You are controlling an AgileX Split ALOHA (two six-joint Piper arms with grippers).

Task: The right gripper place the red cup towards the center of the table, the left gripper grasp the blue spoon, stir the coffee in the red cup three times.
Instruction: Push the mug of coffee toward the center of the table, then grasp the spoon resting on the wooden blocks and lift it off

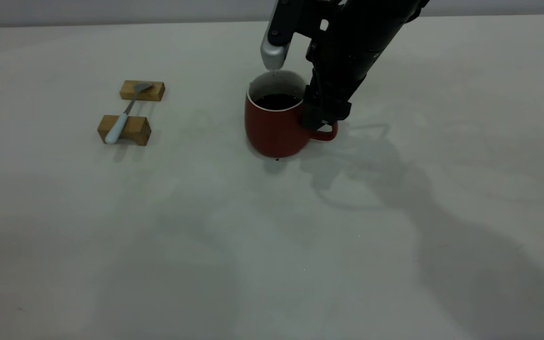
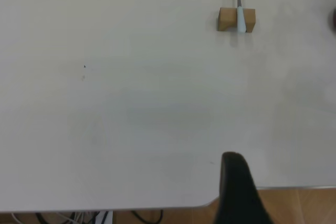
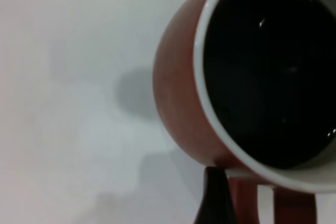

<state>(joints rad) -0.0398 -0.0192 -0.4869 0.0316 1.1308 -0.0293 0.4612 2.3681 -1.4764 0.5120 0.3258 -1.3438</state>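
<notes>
Exterior view: upper centre, the black right gripper (image 1: 319, 123) has its jaws open at the loop handle of the rounded dark-red cup (image 1: 272, 127) holding dark coffee (image 1: 276, 101). Centre-left of the off-white table (image 1: 272, 245), the slim pale-blue-handled spoon (image 1: 123, 114) bridges two tan wooden blocks (image 1: 124, 130).

Left wrist view: spoon and blocks sit upper right; the left gripper (image 2: 239, 192) shows one black jaw at the bottom, its state unclear.

Right wrist view: the cup fills the right side, coffee dark inside.

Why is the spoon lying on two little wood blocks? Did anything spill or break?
Nothing looks spilled or broken. The blue spoon bridges two wooden blocks, likely for easier grabbing. The coffee sits inside the red cup.
</notes>
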